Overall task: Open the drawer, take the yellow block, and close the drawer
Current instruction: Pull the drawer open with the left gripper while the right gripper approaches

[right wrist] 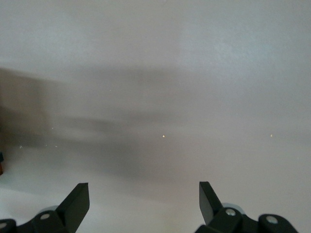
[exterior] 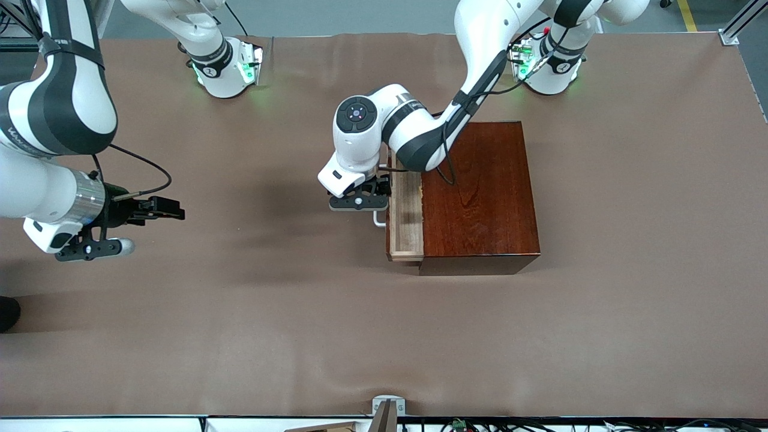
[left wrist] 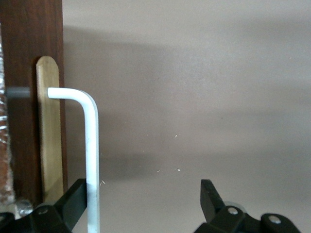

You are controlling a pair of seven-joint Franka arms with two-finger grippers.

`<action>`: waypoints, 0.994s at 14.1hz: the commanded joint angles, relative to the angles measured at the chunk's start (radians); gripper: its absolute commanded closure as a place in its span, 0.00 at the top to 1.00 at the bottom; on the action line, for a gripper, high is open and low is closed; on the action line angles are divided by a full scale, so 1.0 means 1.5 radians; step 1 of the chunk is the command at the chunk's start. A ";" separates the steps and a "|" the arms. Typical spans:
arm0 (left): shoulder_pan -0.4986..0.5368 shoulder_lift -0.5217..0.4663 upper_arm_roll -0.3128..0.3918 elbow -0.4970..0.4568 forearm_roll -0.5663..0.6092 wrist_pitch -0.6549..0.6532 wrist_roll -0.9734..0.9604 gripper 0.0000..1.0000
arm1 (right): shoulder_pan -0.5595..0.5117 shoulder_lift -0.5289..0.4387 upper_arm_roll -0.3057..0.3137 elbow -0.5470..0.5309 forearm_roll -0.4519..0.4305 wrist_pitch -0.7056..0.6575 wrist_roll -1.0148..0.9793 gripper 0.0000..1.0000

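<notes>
The dark reddish-brown wooden box (exterior: 480, 198) sits mid-table. Its drawer (exterior: 407, 210) is pulled partly out toward the right arm's end, showing a strip of pale wood interior. My left gripper (exterior: 360, 201) is open at the drawer's white handle (exterior: 379, 221). In the left wrist view the handle bar (left wrist: 91, 145) runs just inside one finger (left wrist: 75, 194) of that gripper (left wrist: 142, 189), and the drawer front (left wrist: 29, 48) is beside it. The yellow block is hidden. My right gripper (exterior: 174, 210) waits open and empty over bare table, as the right wrist view (right wrist: 143, 189) shows.
The brown table cover (exterior: 270, 312) spreads all round the box. The left arm's forearm (exterior: 420, 141) reaches over the box's corner nearest the robots' bases. A small metal bracket (exterior: 388, 408) sits at the table edge nearest the front camera.
</notes>
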 commanded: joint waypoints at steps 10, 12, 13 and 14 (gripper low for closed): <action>-0.059 0.051 -0.003 0.025 -0.033 0.112 -0.009 1.00 | 0.030 -0.018 -0.003 -0.028 0.011 0.043 -0.195 1.00; -0.065 0.051 -0.004 0.026 -0.047 0.126 -0.010 1.00 | 0.029 -0.017 -0.003 -0.028 0.011 0.044 -0.228 1.00; -0.065 0.050 -0.005 0.026 -0.050 0.133 -0.010 1.00 | 0.030 -0.017 -0.003 -0.027 0.011 0.045 -0.242 1.00; -0.066 0.050 -0.006 0.026 -0.051 0.138 -0.010 1.00 | 0.031 -0.017 -0.003 -0.027 0.011 0.050 -0.257 1.00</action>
